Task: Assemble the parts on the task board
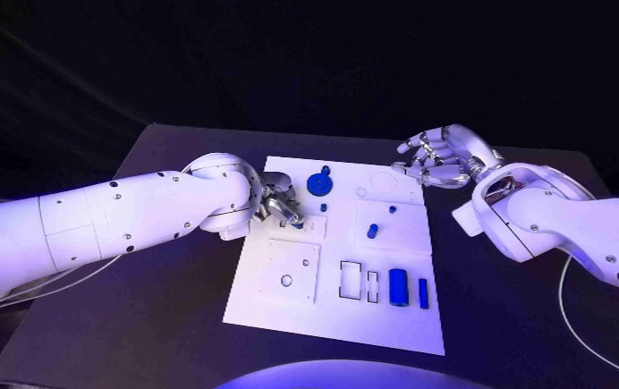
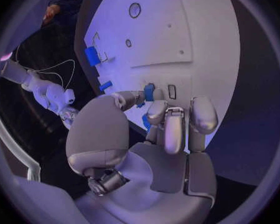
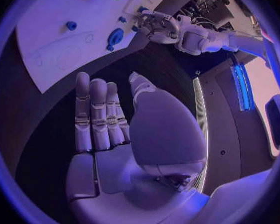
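The white task board lies at the centre of the black counter. The left robot hand reaches in from nine o'clock, fingers curled down over the board's left edge and pinching a small blue part against the plate beside a rectangular slot. The right robot hand hangs off the board's upper right corner, at about two o'clock, fingers loosely curled and close together, holding nothing. On the board, a blue disc-shaped part sits near twelve o'clock, a small peg near the middle, and a blue cylinder beside a slim blue bar toward five o'clock.
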